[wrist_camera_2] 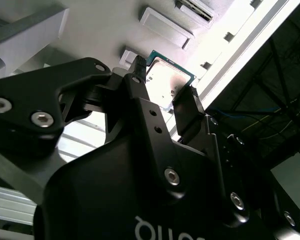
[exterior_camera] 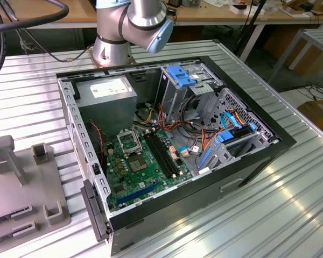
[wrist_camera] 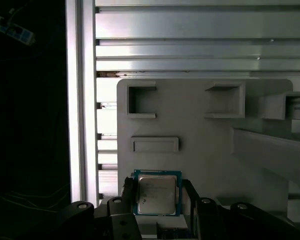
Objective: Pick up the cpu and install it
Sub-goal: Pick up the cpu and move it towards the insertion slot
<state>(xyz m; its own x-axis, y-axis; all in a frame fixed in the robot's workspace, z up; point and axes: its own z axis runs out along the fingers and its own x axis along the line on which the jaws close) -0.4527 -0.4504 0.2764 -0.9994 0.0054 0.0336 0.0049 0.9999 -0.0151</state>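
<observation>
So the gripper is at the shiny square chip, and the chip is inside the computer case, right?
Not quite. The gripper is at the chip, but the chip is at the grey tray, not inside the computer case. The first wrist view shows this.

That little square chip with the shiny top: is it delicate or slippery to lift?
The cpu looks thin, flat and rigid, so probably stiff and light. Its shiny metal top may be slippery. Its thin green edge hints at fragility; being flat, it shouldn't roll.
</observation>
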